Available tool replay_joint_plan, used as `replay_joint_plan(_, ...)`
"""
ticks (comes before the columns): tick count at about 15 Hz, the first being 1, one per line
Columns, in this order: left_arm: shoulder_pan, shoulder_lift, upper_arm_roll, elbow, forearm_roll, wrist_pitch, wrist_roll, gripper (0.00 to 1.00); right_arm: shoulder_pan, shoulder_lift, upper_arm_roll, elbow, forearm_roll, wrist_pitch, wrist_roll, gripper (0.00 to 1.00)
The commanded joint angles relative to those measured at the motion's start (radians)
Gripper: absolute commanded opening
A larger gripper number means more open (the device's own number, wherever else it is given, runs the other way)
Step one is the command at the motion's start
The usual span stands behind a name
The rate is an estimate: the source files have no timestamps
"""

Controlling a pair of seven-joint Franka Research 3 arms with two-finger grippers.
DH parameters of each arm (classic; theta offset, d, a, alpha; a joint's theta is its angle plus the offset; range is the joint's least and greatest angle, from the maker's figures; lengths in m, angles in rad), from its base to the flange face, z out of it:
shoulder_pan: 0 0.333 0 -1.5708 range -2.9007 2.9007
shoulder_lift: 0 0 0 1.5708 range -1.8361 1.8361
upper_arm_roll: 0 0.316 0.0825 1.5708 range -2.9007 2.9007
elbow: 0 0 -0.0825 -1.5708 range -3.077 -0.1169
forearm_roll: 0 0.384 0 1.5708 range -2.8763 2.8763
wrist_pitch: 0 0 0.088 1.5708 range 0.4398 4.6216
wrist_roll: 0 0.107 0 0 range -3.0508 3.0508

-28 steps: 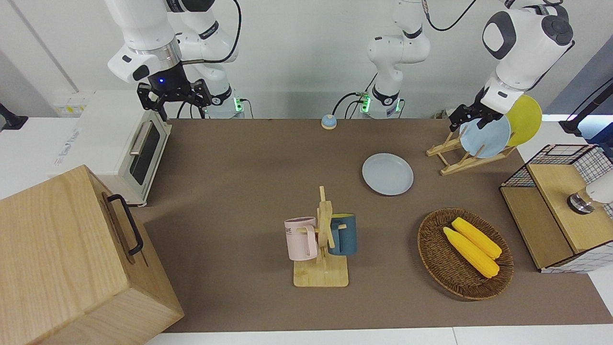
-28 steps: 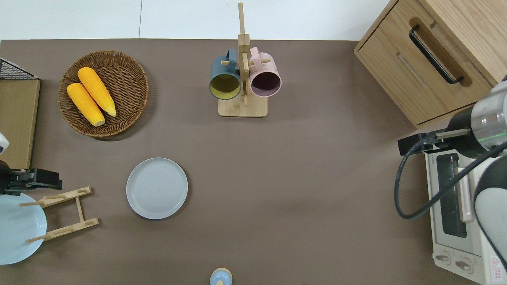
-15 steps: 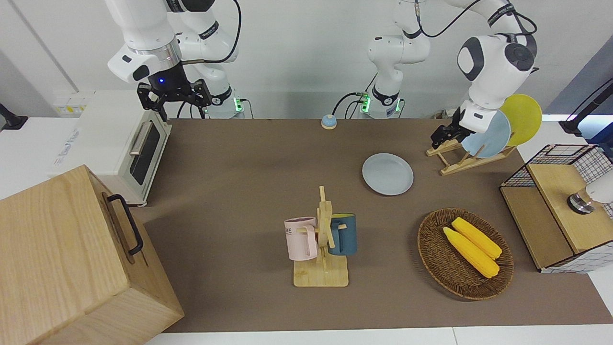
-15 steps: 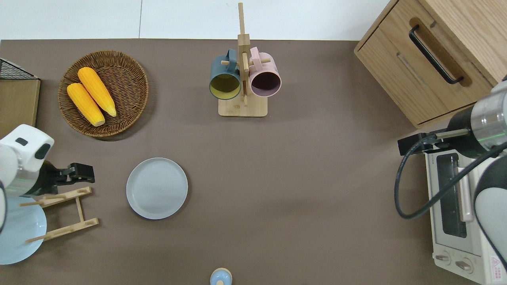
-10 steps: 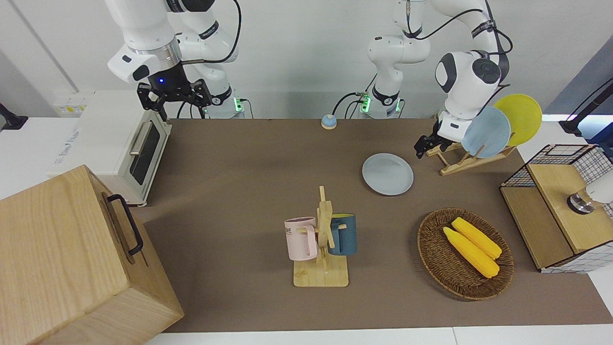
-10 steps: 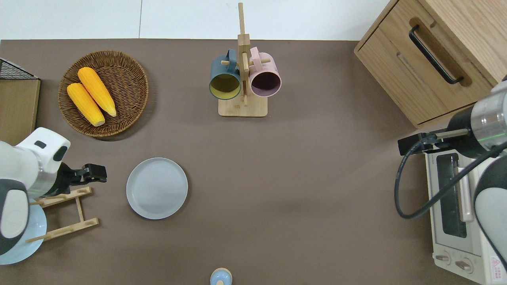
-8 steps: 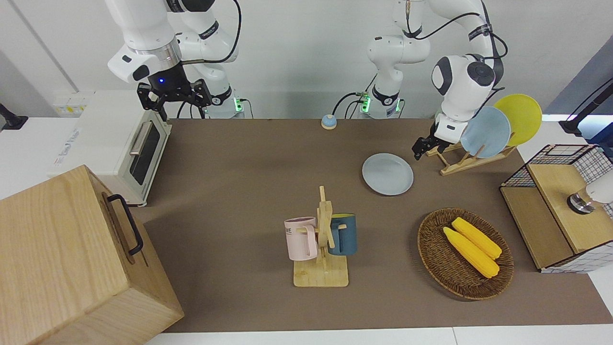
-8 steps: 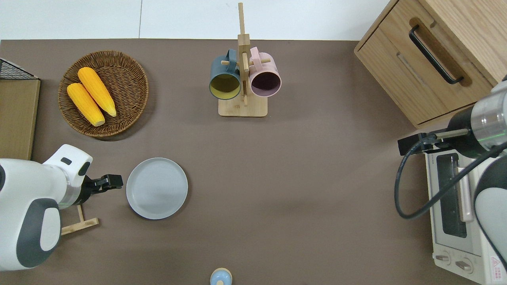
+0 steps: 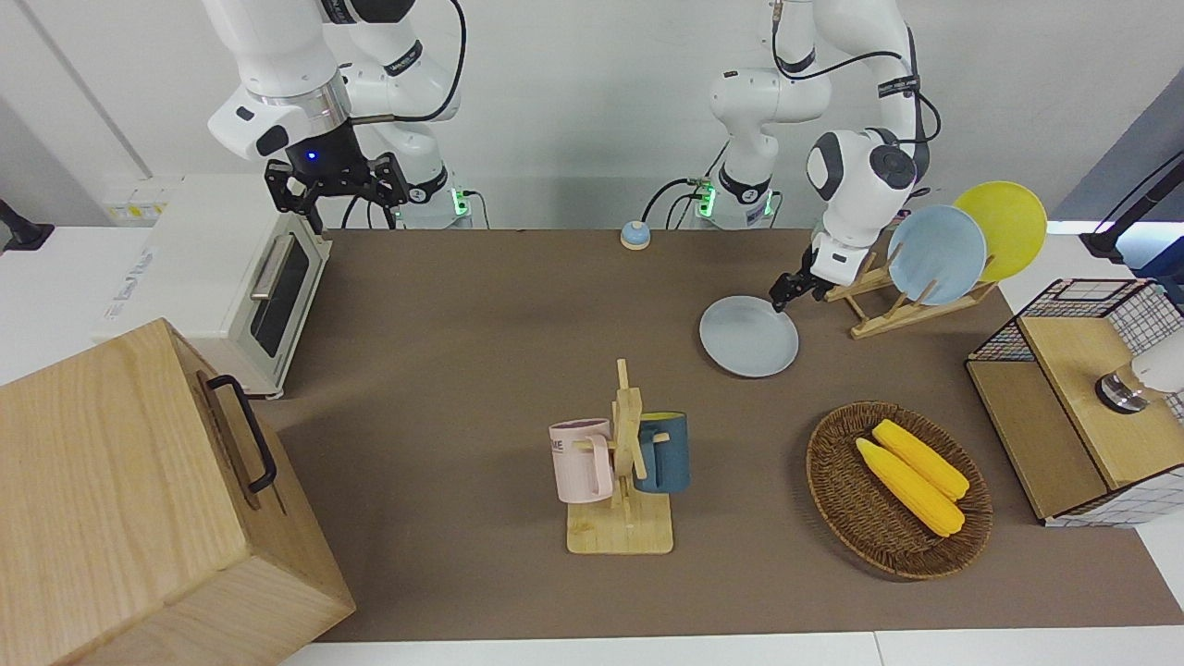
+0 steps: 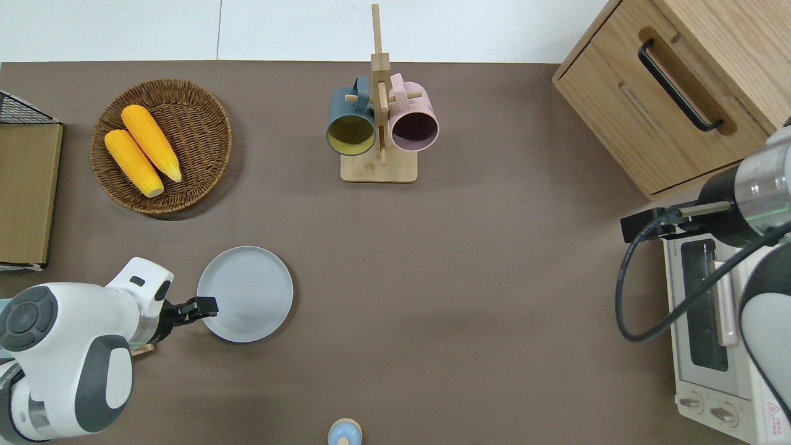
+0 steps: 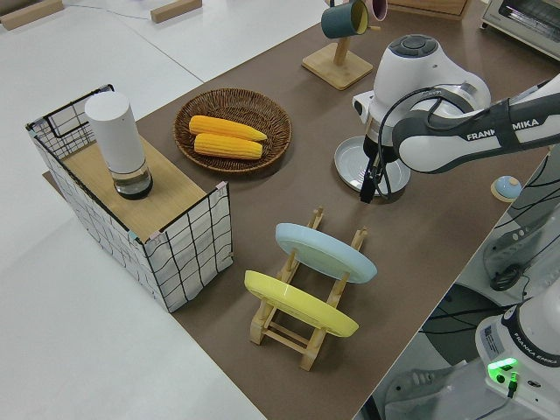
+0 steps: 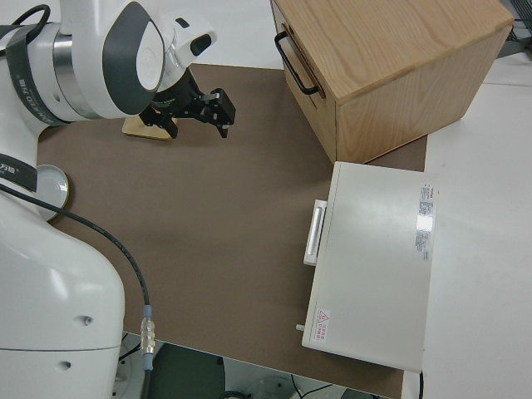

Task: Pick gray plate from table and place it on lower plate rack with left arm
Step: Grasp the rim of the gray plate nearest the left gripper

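The gray plate lies flat on the brown table, beside the wooden plate rack; it also shows in the overhead view and the left side view. My left gripper is low at the plate's rim, on the side toward the rack, as the overhead view and the left side view show. The rack holds a light blue plate and a yellow plate in its upper slots. My right gripper is open and parked.
A mug stand with two mugs stands mid-table. A wicker basket of corn and a wire crate are at the left arm's end. A toaster oven and a wooden cabinet are at the right arm's end.
My left arm has swung away from the light blue plate on the rack and come down to the gray plate's rim. The right arm has not moved.
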Motion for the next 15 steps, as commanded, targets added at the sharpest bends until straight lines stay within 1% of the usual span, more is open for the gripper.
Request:
replay_joint_plan(1,0.006,0.064,-0.015,-0.010,-0.028,0.070,-0.039,0.98,-0.019,-0.003,0.017,0.009,-0.001,-0.014,0.012,0.983)
replay_joint_plan(2,0.006,0.077,-0.019,-0.010,-0.028,0.090,-0.050,0.98,-0.019,-0.003,0.017,0.009,-0.001,-0.014,0.012,0.983)
replay_joint_plan(3,0.006,0.081,-0.021,-0.010,-0.028,0.104,-0.064,0.94,-0.019,-0.001,0.017,0.009,-0.001,-0.014,0.012,0.983)
replay_joint_plan(5,0.008,0.092,-0.021,-0.010,-0.029,0.114,-0.072,0.80,-0.019,-0.001,0.017,0.009,-0.001,-0.013,0.012,0.983)
replay_joint_plan(6,0.008,0.098,-0.021,-0.010,-0.028,0.119,-0.081,0.70,-0.020,-0.001,0.017,0.009,-0.001,-0.014,0.012,0.983)
replay_joint_plan(7,0.008,0.100,-0.021,-0.010,-0.028,0.121,-0.096,0.54,-0.019,-0.003,0.017,0.009,-0.001,-0.014,0.012,0.983)
replay_joint_plan(8,0.009,0.098,-0.021,-0.010,-0.028,0.121,-0.096,0.29,-0.019,-0.003,0.017,0.009,-0.001,-0.014,0.012,0.983)
replay_joint_plan(9,0.011,0.098,-0.021,-0.009,-0.028,0.121,-0.096,0.11,-0.019,-0.001,0.017,0.009,-0.001,-0.013,0.012,0.983)
replay_joint_plan(10,0.014,0.098,-0.021,-0.009,-0.028,0.121,-0.096,0.00,-0.019,-0.001,0.017,0.009,-0.001,-0.014,0.012,0.983)
replay_joint_plan(15,0.014,0.094,-0.021,-0.003,-0.028,0.119,-0.099,0.00,-0.019,-0.003,0.017,0.009,-0.001,-0.014,0.012,0.983)
